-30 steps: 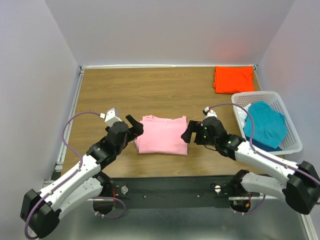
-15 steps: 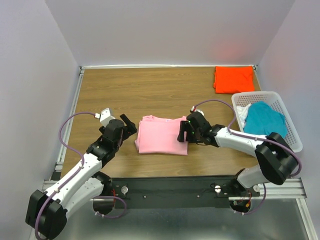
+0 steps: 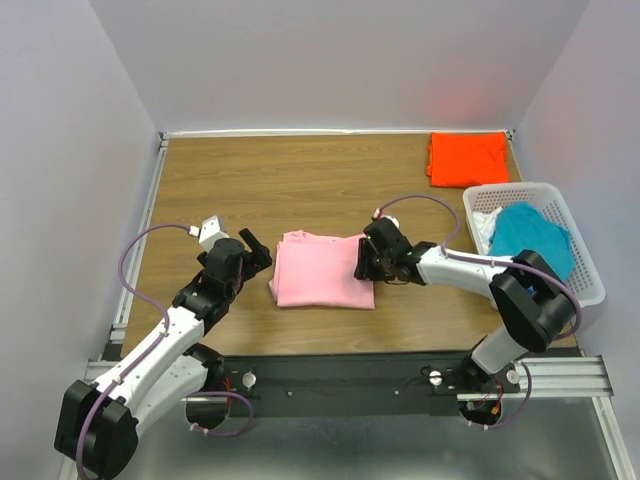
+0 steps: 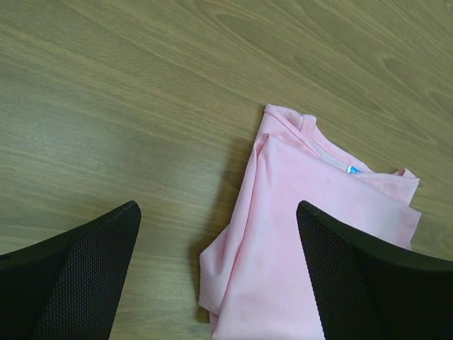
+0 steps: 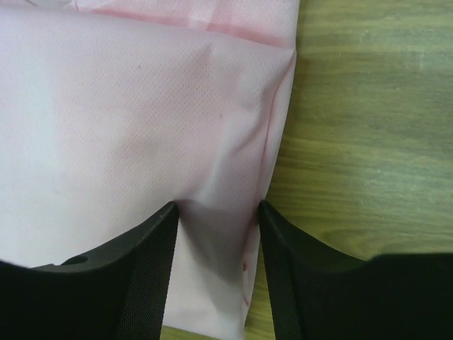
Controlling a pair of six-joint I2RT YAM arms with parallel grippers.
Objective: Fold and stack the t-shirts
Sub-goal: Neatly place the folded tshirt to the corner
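Note:
The light pink t-shirt (image 3: 322, 270) lies folded in the middle of the wooden table, its blue neck label (image 4: 352, 169) showing. My right gripper (image 3: 364, 262) is down on the shirt's right edge, half open and closing. Its fingers (image 5: 141, 262) straddle that edge (image 5: 218, 234), and the cloth puckers at the left one. My left gripper (image 3: 258, 250) hovers open just left of the shirt. The bright orange t-shirt (image 3: 467, 157) lies folded at the back right. The teal t-shirt (image 3: 535, 245) is heaped in the basket.
A white lattice basket (image 3: 590, 285) stands at the right edge and also holds something white (image 3: 484, 225). Bare wood (image 3: 280, 180) stretches behind and left of the pink shirt. Walls close in the table on three sides.
My right gripper has moved left and down onto the pink shirt's right edge. My left gripper has drawn back a little to the left, off the shirt's left side.

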